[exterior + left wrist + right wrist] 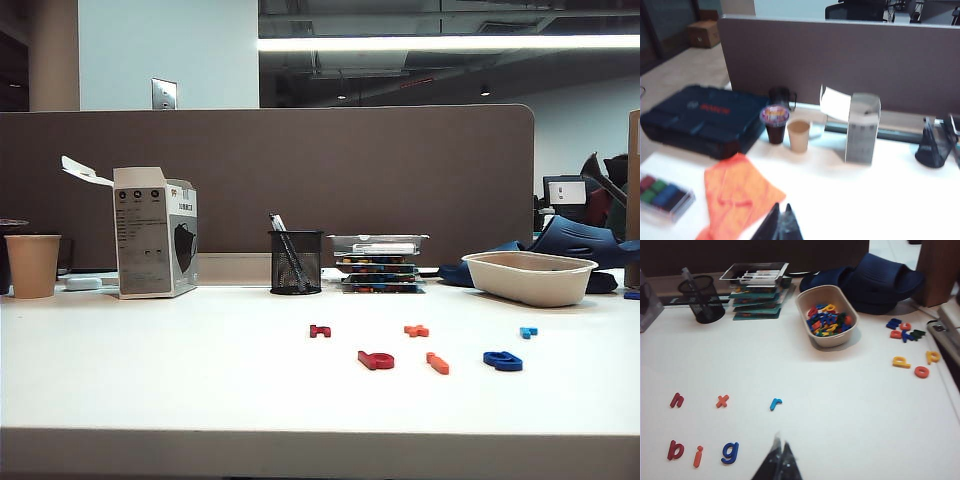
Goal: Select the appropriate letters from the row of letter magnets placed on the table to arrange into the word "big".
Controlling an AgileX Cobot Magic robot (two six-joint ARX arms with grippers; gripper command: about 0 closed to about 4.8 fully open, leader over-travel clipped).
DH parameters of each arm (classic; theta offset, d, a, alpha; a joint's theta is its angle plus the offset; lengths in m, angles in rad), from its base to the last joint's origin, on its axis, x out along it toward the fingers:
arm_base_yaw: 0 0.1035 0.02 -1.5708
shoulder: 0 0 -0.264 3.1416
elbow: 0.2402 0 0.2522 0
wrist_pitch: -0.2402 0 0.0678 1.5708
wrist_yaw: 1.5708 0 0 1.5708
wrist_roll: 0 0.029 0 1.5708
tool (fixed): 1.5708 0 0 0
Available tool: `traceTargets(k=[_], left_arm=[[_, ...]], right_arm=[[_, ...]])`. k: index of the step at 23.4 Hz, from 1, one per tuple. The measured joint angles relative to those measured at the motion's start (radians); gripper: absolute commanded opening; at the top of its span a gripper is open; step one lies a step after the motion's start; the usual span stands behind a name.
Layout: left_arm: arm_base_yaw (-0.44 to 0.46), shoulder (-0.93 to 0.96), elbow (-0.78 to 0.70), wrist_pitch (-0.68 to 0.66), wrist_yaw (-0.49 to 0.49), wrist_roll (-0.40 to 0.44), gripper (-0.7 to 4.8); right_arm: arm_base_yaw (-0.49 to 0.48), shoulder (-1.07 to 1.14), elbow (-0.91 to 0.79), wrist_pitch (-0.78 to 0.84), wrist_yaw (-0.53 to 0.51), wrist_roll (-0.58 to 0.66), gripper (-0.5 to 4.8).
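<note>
Partly filled bowl (pixel 805 307) of magnet letters (pixel 828 320)

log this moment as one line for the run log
word: b, i, g spell big | left behind: h, x, r | left gripper: shut, empty | right gripper: shut, empty

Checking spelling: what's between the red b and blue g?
The orange i lies between the b and g, clearest in the right wrist view.
</note>
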Motion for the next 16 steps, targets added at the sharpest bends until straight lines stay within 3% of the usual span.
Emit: traceTargets(k=[8,12,16], left_arm=[[0.0,-0.435,-0.338,-0.033,0.057,-0.044,-0.06],[-0.001,-0.61,-0.557,0.044,0.242,0.078,-0.05],[-0.003,-0.59,-0.755,0.241,0.402,0.1,-0.05]], right_arm=[[0.0,-0.092,-0.139,0.069,-0.043,0.048,-0.07],[0.0,-0.116,-0.19,0.148,-0.056,0.087,-0.07],[0.002,-0.148,-0.273,0.223,-0.067,0.134,-0.07]])
